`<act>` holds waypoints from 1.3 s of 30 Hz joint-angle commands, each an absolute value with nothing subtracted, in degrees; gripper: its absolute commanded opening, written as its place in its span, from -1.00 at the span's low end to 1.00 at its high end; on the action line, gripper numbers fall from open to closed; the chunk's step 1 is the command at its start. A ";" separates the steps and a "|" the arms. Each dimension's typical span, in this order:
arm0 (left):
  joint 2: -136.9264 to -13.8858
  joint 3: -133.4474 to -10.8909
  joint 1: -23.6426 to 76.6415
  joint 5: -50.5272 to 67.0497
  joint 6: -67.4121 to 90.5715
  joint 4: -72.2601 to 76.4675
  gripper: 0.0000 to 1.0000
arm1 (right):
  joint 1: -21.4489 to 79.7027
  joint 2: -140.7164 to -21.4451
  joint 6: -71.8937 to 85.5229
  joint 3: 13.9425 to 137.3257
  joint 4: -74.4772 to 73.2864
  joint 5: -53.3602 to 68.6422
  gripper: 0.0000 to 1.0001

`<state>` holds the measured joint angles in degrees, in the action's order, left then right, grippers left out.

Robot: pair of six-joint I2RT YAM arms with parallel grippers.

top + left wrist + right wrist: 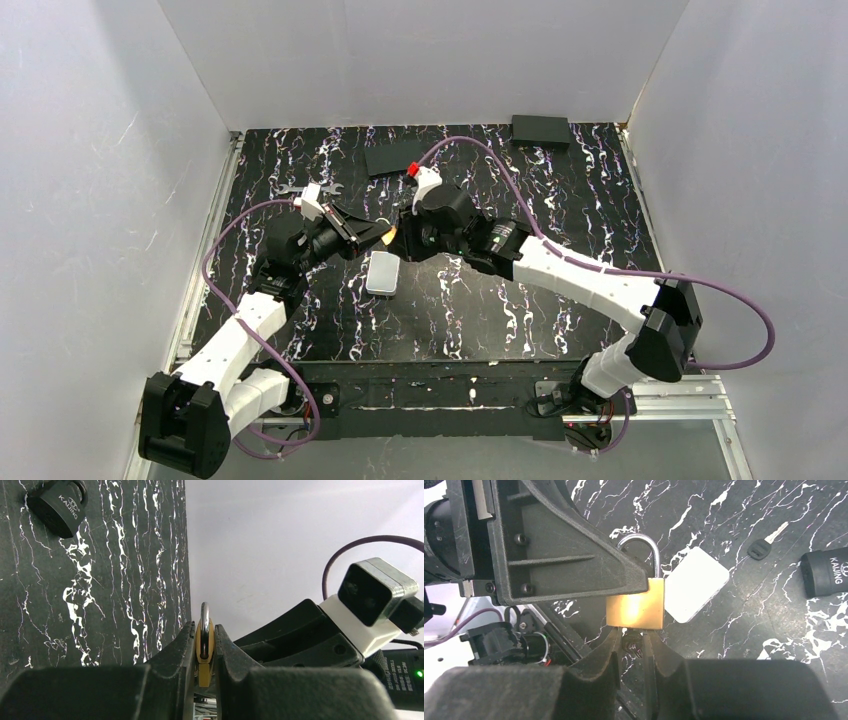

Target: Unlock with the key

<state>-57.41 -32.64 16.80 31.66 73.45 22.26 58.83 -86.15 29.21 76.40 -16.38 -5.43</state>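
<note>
Now left gripper (204, 628) pinches the brass padlock (636, 610), right gripper (633, 636) clamps black-headed key (633, 646).

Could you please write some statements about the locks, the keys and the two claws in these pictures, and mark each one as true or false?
1. The left claw grips the brass padlock. True.
2. The right claw holds the black padlock. False: that lock lies on the table. The right claw is shut on a small dark thing under the brass padlock, seemingly the key.
3. A white card lies on the table. True.
4. No second key is in view. False: a spare key with a black head lies on the table near the black padlock.
</note>
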 commanded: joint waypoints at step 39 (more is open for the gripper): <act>-53.26 -36.38 17.62 38.69 72.33 27.48 -1.00 | 40.86 -78.44 45.06 61.09 14.40 33.04 0.78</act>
<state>-54.46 -33.80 17.39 36.97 72.64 24.69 40.53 -77.06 41.36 62.08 4.27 25.26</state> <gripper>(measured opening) 0.112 0.914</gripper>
